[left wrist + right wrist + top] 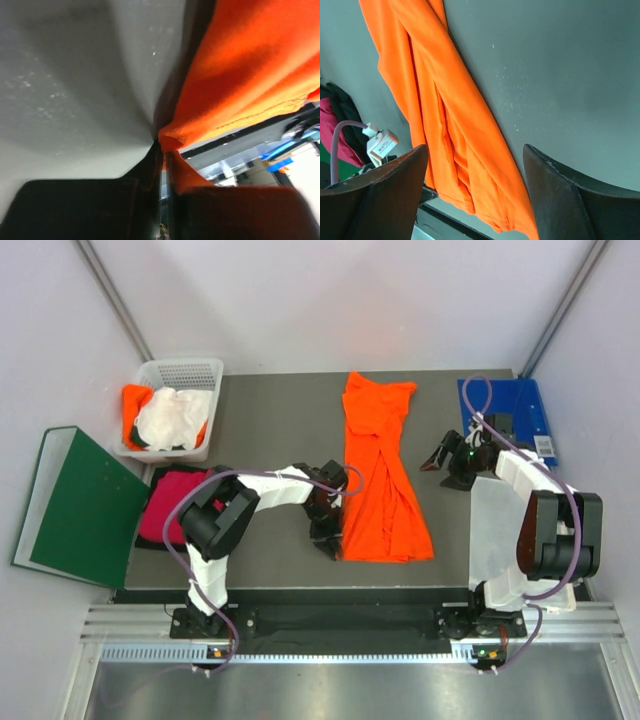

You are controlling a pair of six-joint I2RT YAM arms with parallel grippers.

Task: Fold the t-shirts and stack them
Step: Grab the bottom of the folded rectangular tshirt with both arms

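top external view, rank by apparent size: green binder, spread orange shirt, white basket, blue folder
1. green binder and orange shirt, too close to separate
2. white basket
3. blue folder, partly hidden behind the right arm

1. In the left wrist view the left fingers [142,200] are dark and blurry, and the orange t-shirt [240,75] runs off the top edge.
2. The white t-shirt [172,418] hides most of a second orange t-shirt [133,400] in the basket [190,368].
3. The right arm [510,475] covers part of the blue folder [525,405].
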